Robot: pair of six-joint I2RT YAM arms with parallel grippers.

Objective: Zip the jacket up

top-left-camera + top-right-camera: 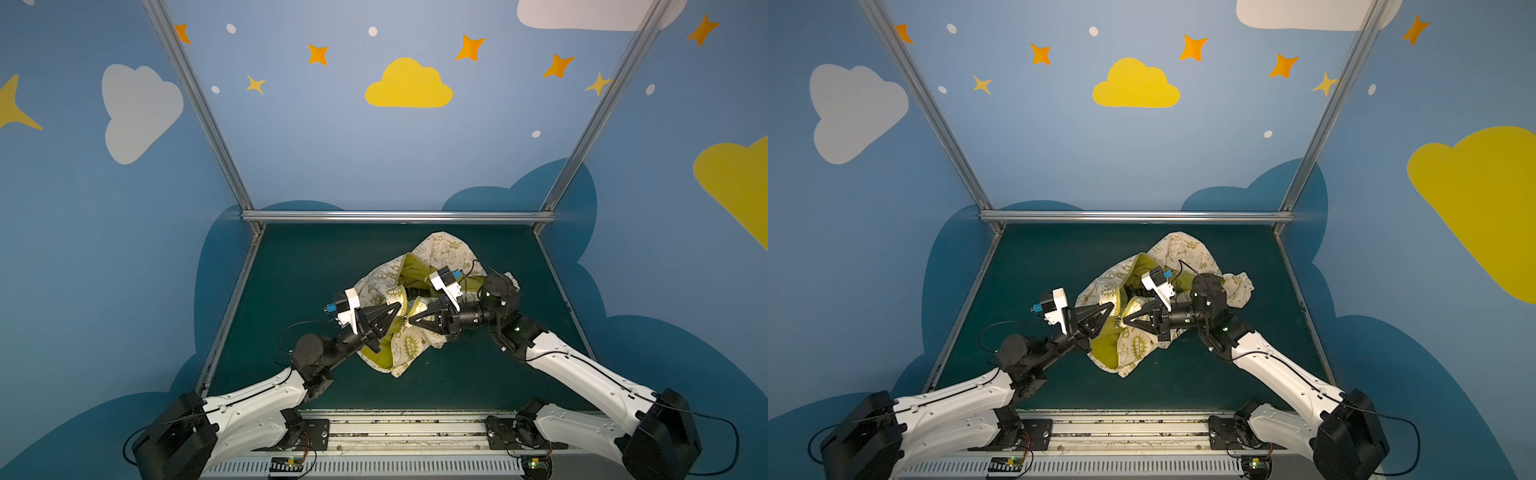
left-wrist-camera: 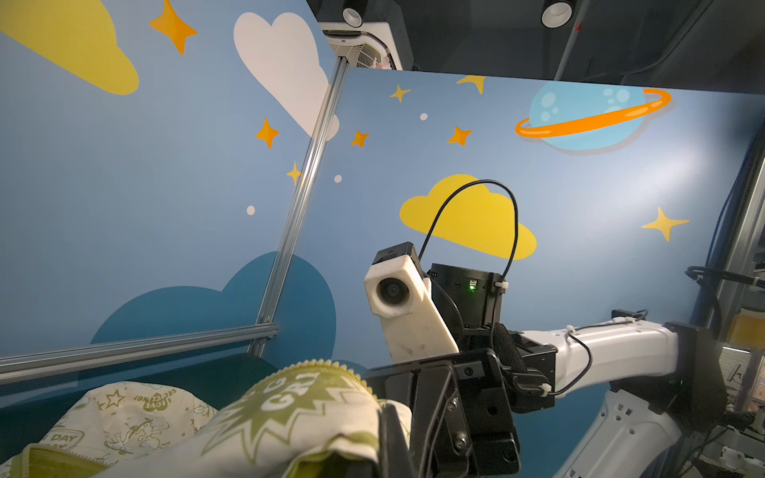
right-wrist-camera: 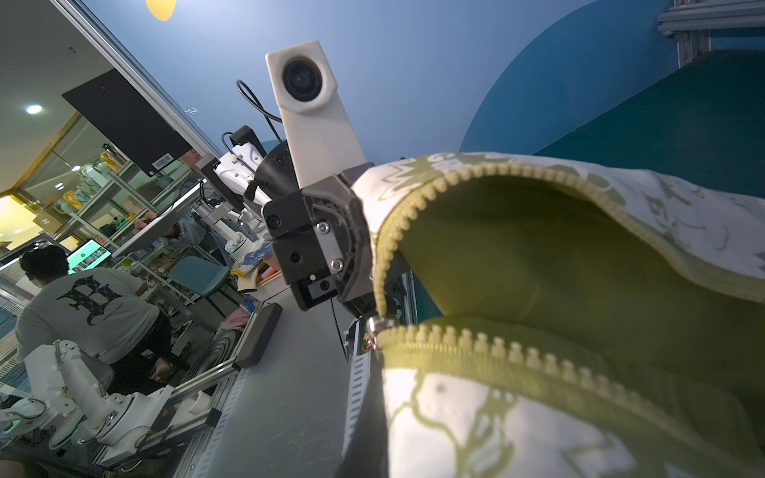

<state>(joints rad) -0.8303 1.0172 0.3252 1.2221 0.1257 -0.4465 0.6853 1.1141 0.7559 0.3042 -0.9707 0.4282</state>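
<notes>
The cream jacket (image 1: 440, 249) with olive doodles lies crumpled in the middle of the green mat in both top views, its olive lining showing. My left gripper (image 1: 398, 306) and right gripper (image 1: 410, 320) meet tip to tip over its front, both shut on fabric beside the zipper. In the right wrist view the two rows of olive zipper teeth (image 3: 517, 351) spread apart from the metal slider (image 3: 374, 325), and my right gripper (image 3: 368, 434) pinches the cream edge below it. In the left wrist view my left gripper (image 2: 389, 438) holds the "GO GREEN" printed flap (image 2: 289, 414).
The green mat (image 1: 291, 291) is bounded by aluminium rails at the back (image 1: 399, 216) and sides, with blue painted walls behind. A metal base rail (image 1: 407, 428) runs along the front between the two arm mounts.
</notes>
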